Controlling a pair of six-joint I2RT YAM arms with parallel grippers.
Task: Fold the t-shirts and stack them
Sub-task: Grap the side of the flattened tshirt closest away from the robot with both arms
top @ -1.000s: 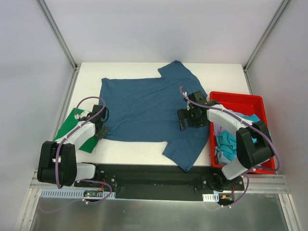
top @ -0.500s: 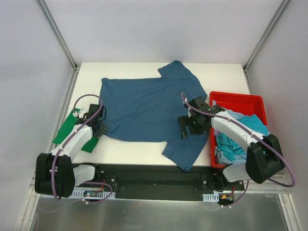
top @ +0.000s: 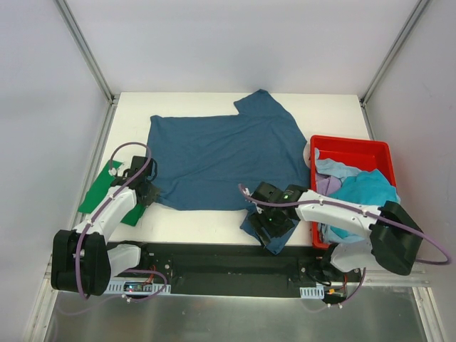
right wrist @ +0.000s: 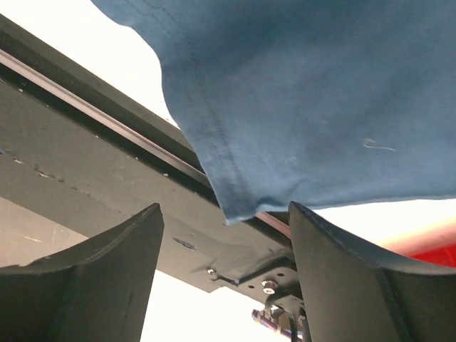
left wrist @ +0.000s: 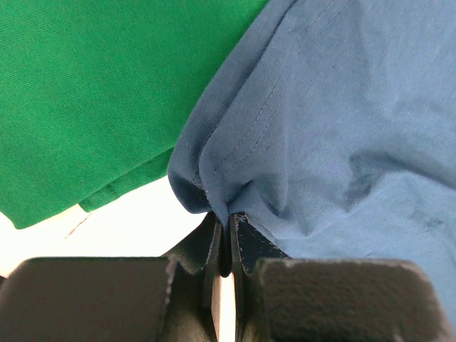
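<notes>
As seen from above, the dark blue t-shirt (top: pixel 221 160) lies spread on the table (top: pixel 206 224), with the green t-shirt (top: pixel 100 189) at its left. At the left wrist, the left gripper (left wrist: pixel 228 242) is closed tight on the blue hem. At the right wrist, the right gripper (right wrist: pixel 224 242) stands apart, with the sleeve corner (right wrist: pixel 235 203) between its jaws.

**Overhead view:** bright, even, diffuse light from above. The white counter (top: pixel 206 224) is close to clipping. Faint soft shadows edge the dark blue shirt (top: pixel 221 160). Focus is sharp throughout. The enclosure posts (top: pixel 85 50) lean outward toward the top, a mild wide-angle effect.

**Left wrist view:** weave and stitching are crisp at centre, as is the green shirt (left wrist: pixel 78 92) at upper left. Deep shadow sits in the pinched fold. The left pincer (left wrist: pixel 228 228) at the bottom edge is dark and soft. The counter patch at lower left is blown white.

**Right wrist view:** the hem is sharp at centre. The fingers of the right pincer (right wrist: pixel 224 214) in the lower corners are underexposed and blurred. The counter at upper left is blown white.
</notes>
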